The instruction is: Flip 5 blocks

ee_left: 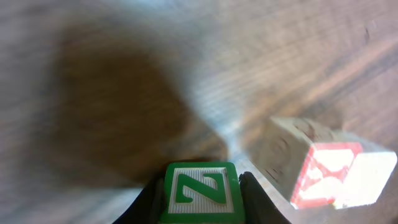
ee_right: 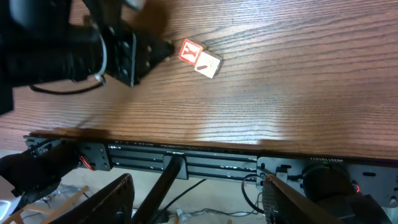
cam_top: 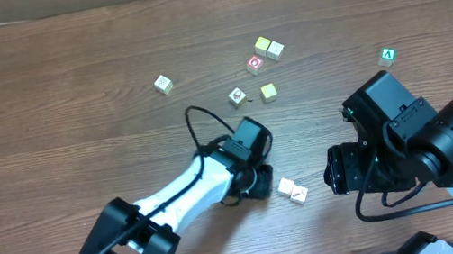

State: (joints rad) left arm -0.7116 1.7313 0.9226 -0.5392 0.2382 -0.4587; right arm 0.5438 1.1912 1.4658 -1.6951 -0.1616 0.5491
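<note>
Left tool (cam_top: 259, 179) pinches green N block (ee_left: 200, 193); red-lettered block (ee_left: 326, 174) sits just right of it on table (cam_top: 64, 80), nearer it than spread right tool (cam_top: 337, 173).

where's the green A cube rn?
Overhead view: the green A cube sits alone on the right side of the table, just beyond the right arm and well right of the red-faced block.

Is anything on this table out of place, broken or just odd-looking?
Nothing looks broken or spilled. The small wooden cubes just lie scattered at odd angles on the brown wooden table; two pale cubes touch, skewed. The left gripper pinches a small cube with a green N face.
</note>
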